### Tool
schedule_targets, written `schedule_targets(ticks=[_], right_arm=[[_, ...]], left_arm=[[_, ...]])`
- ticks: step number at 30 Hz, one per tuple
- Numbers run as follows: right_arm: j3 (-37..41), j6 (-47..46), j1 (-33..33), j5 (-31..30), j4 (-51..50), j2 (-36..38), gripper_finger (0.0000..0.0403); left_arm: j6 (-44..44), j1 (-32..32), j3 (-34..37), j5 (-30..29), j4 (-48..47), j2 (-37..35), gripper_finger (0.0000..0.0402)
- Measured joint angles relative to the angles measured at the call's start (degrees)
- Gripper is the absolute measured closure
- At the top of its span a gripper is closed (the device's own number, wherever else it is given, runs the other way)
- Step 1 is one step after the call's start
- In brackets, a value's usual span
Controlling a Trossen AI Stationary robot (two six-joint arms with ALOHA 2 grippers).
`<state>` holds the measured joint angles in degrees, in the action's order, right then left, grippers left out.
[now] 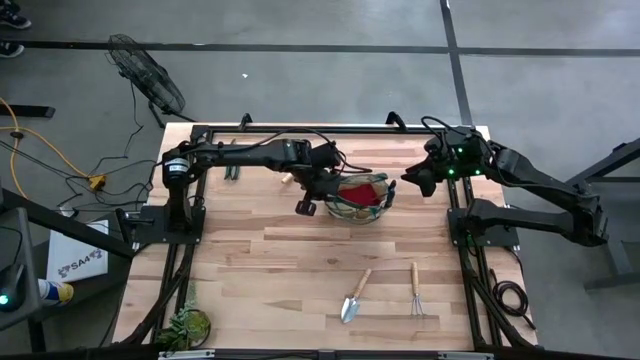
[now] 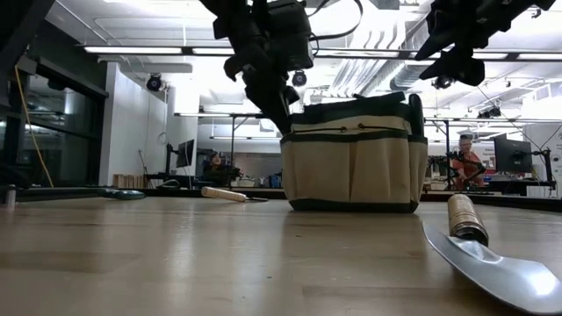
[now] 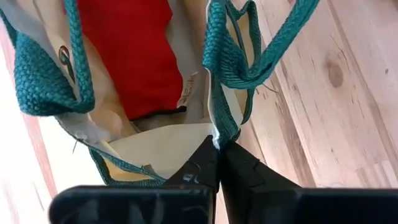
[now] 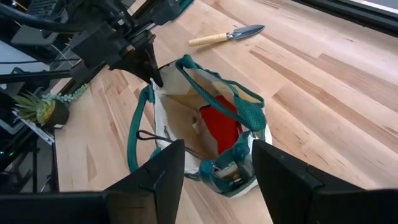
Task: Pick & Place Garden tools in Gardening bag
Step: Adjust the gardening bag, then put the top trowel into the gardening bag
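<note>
Plant (image 1: 188, 325) sits at my near left corner. Left gripper (image 3: 217, 146) is pinched shut on the bag's (image 1: 362, 196) rim at the table's far middle; its canvas looks soft and floppy. Trowel (image 1: 354, 297) and rake (image 1: 415, 291) lie near right, stiff; I'd grasp their wooden handles. Right gripper (image 4: 217, 171) hovers part open to the right of the bag.

This is a robotics lab or workshop set in a large industrial hall; the wooden table (image 1: 300, 260) stands in a black metal frame on a grey concrete floor (image 1: 300, 60) marked with dark lines; a floor fan (image 1: 148, 75) sits at the upper left with a yellow cable (image 1: 40, 150) trailing nearby; in the low view, strip lights (image 2: 140, 50) and ducts run overhead, and a person (image 2: 467, 158) sits at monitors (image 2: 511, 156) on the right.
</note>
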<state>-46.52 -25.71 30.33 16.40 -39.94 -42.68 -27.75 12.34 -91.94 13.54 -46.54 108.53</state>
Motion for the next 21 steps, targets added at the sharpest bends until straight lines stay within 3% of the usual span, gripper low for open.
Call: schedule_targets(ticks=[7, 14, 21], right_arm=[[0.0, -0.1, 0.0, 0.0, 0.0, 0.0, 0.0224], [0.0, -0.2, 0.0, 0.0, 0.0, 0.0, 0.0224], [0.0, -0.2, 0.0, 0.0, -0.1, -0.1, 0.0224]], left_arm=[[0.2, 0.0, 0.0, -0.2, 0.1, 0.0, 0.0375], [0.2, 0.0, -0.7, -1.7, -0.1, -1.3, 0.0285], [0.7, 0.0, -10.2, -4.7, -8.7, -1.7, 0.0229]])
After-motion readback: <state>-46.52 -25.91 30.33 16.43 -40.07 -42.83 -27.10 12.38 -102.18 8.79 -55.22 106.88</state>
